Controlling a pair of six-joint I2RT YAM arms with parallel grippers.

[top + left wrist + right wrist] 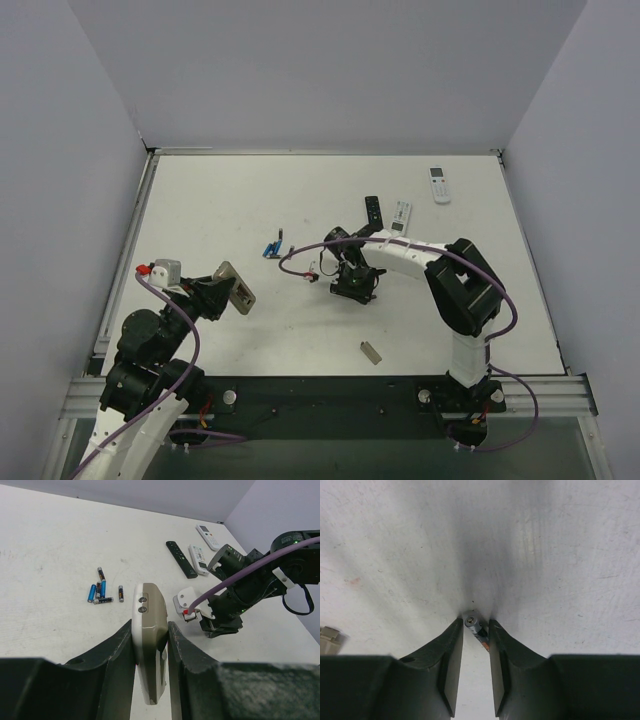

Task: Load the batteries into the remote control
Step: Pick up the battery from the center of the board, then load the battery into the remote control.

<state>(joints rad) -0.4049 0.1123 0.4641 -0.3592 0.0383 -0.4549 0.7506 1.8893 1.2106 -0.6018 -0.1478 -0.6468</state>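
Battery nipped between right gripper fingers, visible only in wrist view; left gripper clamping remote control.

The white table is matte and faintly scuffed. A little left of centre a small cluster of batteries lies loose on it, some blue, some dark. Most are touching, and one dark one lies just apart from the rest. Toward the far right a slim black remote lies close beside a white remote. A second white remote lies further back, near the far edge. A small grey-tan piece lies alone by the near edge.
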